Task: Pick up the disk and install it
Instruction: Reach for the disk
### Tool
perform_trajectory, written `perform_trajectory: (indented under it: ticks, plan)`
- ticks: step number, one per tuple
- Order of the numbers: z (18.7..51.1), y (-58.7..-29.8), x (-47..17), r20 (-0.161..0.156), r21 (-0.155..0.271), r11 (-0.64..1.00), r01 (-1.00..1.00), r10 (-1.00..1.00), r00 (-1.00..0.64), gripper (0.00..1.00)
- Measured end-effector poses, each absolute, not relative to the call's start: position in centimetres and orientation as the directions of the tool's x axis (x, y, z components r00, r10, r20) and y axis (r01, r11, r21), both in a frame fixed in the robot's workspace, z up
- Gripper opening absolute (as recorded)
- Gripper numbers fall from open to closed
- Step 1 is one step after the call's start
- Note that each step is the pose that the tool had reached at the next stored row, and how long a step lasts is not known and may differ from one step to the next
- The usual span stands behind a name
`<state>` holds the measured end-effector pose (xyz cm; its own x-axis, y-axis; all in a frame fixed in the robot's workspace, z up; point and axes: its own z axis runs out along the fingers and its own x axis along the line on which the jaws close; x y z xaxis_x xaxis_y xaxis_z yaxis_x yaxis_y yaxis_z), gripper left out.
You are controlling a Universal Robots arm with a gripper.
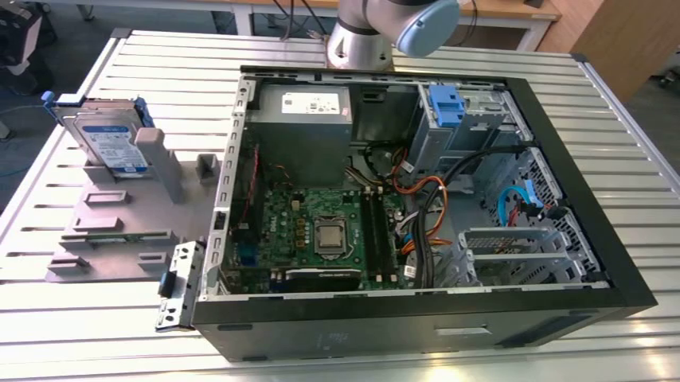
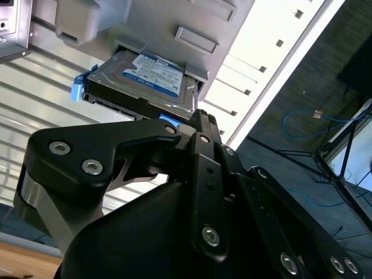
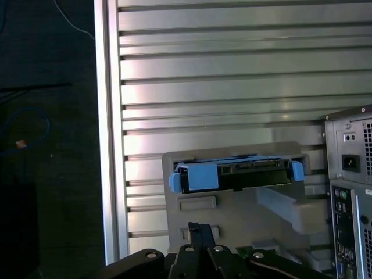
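place: robotics lab or workshop
bench: slotted aluminium table [image 1: 595, 103], robot arm [image 1: 367, 36] at its edge
work: computer case [image 1: 425, 318] laid open, grey fixture plate [image 1: 107, 231] set beside

Cam layout, quick rundown
Exterior view looks steeply down over the whole desk [image 1: 117, 334] and open PC case [image 1: 425, 318]; both wrist views point at the disk [image 2: 145, 78] [image 3: 232, 174] from nearby, at different angles, and the exterior view catches that disk [image 1: 111, 143] too.
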<state>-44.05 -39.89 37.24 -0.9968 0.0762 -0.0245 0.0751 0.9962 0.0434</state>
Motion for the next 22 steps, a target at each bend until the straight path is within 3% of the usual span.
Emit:
perform_trajectory:
  ticks: [22]
  plan:
    - [37.1,-39.9,-38.4,-0.013,0.042,0.996,0.076,0.076,-0.997,0.11]
